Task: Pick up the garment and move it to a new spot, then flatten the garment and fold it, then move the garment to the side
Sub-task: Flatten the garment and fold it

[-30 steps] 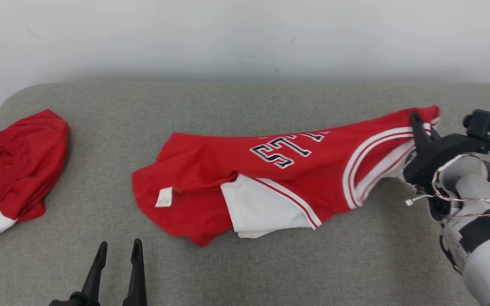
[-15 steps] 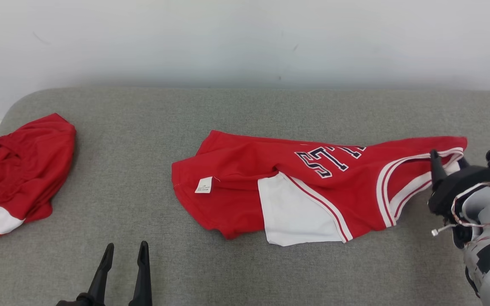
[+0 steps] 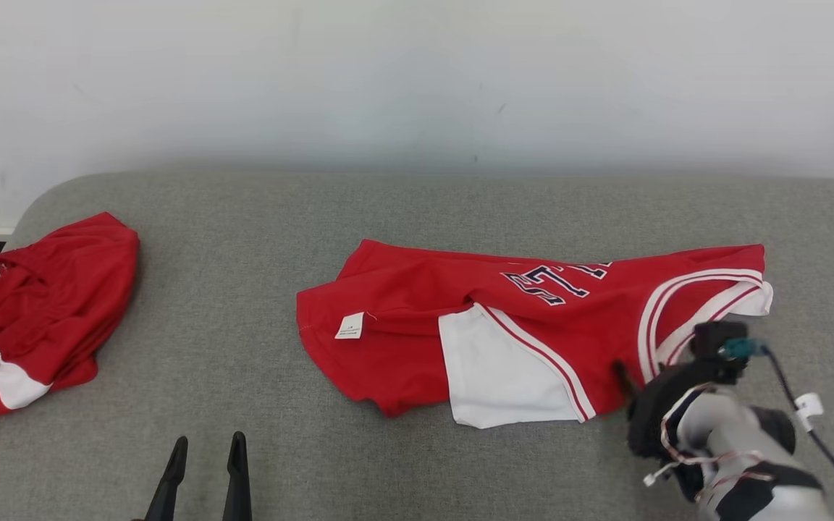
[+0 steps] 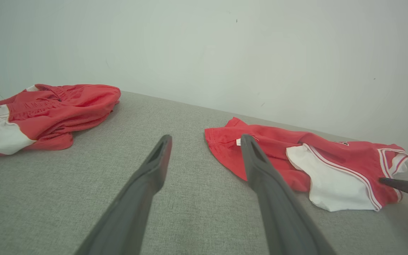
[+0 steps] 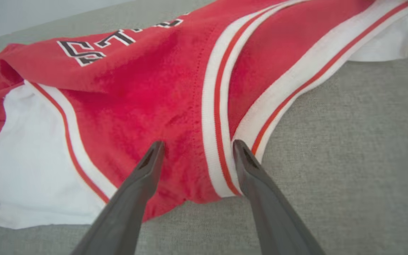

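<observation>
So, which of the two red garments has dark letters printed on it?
The middle garment, lying by the right hand: it bears dark letters. The bunched garment at the far left shows plain red and white cloth.

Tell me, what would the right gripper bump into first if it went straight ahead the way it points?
Probably the red jersey: the right gripper points its open fingers at the near edge, by the white-and-red striped trim. How high it hangs above the cloth is unclear.
</observation>
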### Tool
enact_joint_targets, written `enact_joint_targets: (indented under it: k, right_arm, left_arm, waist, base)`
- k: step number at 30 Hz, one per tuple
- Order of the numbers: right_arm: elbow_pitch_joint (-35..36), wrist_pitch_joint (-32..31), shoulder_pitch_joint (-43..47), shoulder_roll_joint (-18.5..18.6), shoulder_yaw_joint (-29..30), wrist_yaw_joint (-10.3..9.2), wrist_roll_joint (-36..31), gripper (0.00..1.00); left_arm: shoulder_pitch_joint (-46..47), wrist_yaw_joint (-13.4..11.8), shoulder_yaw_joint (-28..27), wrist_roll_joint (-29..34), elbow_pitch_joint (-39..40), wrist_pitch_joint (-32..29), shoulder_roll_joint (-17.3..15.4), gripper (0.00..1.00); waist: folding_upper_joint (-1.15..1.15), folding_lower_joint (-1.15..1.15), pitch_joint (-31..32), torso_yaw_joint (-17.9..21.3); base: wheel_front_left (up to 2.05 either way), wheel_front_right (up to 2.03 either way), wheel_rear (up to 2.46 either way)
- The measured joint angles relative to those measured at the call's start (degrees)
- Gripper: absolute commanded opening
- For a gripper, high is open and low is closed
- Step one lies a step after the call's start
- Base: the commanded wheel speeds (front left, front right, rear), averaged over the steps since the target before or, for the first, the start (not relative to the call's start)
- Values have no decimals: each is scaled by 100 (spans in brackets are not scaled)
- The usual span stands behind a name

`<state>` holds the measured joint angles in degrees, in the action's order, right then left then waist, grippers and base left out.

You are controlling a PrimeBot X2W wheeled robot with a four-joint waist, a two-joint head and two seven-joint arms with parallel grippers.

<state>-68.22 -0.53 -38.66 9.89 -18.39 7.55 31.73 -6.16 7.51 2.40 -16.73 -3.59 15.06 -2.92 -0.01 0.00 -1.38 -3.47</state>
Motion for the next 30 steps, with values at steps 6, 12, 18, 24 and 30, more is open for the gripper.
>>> enact_joint_targets:
  k: [6,12,18,24,30]
  right_arm:
    - [278,43,378,-76,-84,0,-465,100]
    - [199,130,355,-78,315,0,-1048,100]
    - [366,192,349,-91,693,0,-1618,0]
    - [953,158,584,-68,1134,0,-1965,0]
    - [2405,-490,1313,126,1852,0,-2379,0]
  left_arm:
    - [-1,0,48,-7,15,0,3,100]
    - [44,0,52,8,25,0,2,100]
    - [49,0,-9,0,26,0,2,100]
    - [46,-1,-69,-19,27,0,1,100]
    - [34,0,-79,-42,51,0,3,100]
  waist:
    - [0,0,-44,8]
    - [0,0,-144,-62]
    - [0,0,-202,-77]
    - [0,0,-183,-4]
    - [1,0,-156,148]
  base:
    - [0,0,0]
    - [0,0,0]
    - [0,0,0]
    - [0,0,0]
    - [0,0,0]
